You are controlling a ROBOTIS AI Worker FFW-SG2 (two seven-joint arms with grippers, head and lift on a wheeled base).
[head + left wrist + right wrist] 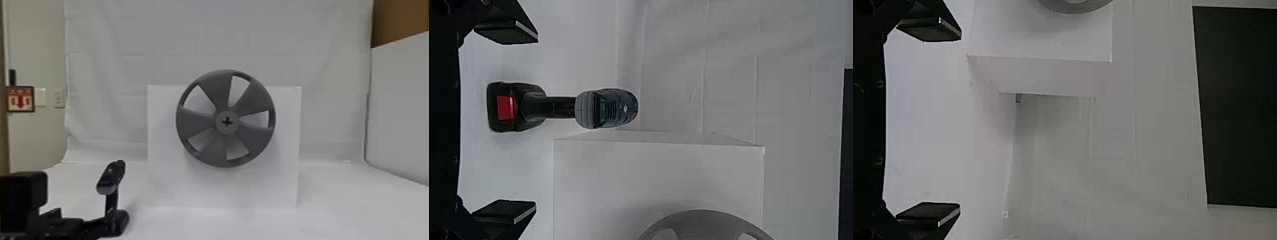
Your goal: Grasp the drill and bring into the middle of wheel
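In the head view my left gripper [63, 227] is low at the left, and the dark drill [111, 178] stands upright on the table near it. The left wrist view shows the left gripper [536, 121] open, with the drill [606, 108] and its red-marked battery base ahead, in line with the space between its fingers but not held. The grey wheel [204, 153] is mounted on the front of a white box, its cross-shaped hub hole facing me. Open and holding nothing, the right gripper [960, 120] faces the table beside the box, with part of the wheel [1075, 8] in view.
The white box [166, 188] stands upright mid-table, right of the drill. White cloth [217, 38] hangs behind it. A white panel [402, 105] rises at the right side. Beyond the cloth in the right wrist view is a dark rectangular area [1238, 105].
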